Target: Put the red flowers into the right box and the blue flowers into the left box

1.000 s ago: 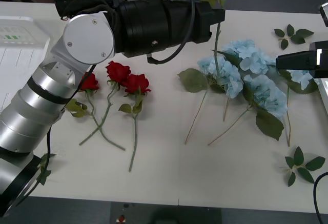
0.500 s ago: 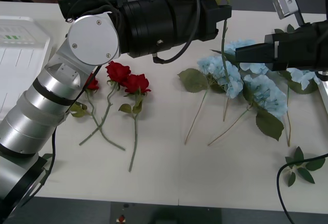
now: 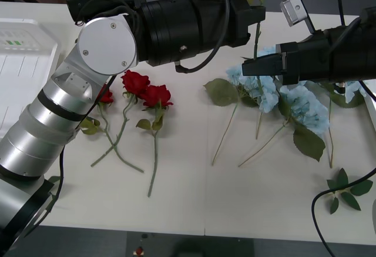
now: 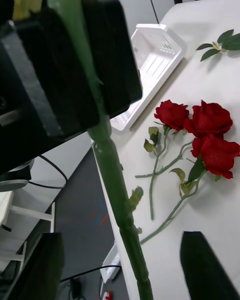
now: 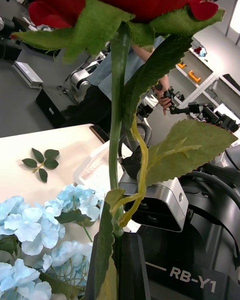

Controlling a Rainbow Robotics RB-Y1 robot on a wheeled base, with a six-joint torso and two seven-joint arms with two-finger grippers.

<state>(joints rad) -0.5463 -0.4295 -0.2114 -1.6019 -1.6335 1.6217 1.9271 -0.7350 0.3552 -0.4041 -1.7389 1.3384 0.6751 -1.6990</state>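
One rose stem [image 3: 256, 45] in left jaws

The left arm [image 3: 88, 86] reaches up and across the table from the near left, its silver links bending at a round joint into a black forearm lying level toward the right. The left gripper [image 3: 257, 14] at its end is clamped on a stem. The right arm [image 3: 329, 54] comes in from the right edge, level, pointing left. The right gripper [image 3: 249, 67], fingers [image 4: 207, 267] apart, sits just below the left gripper.
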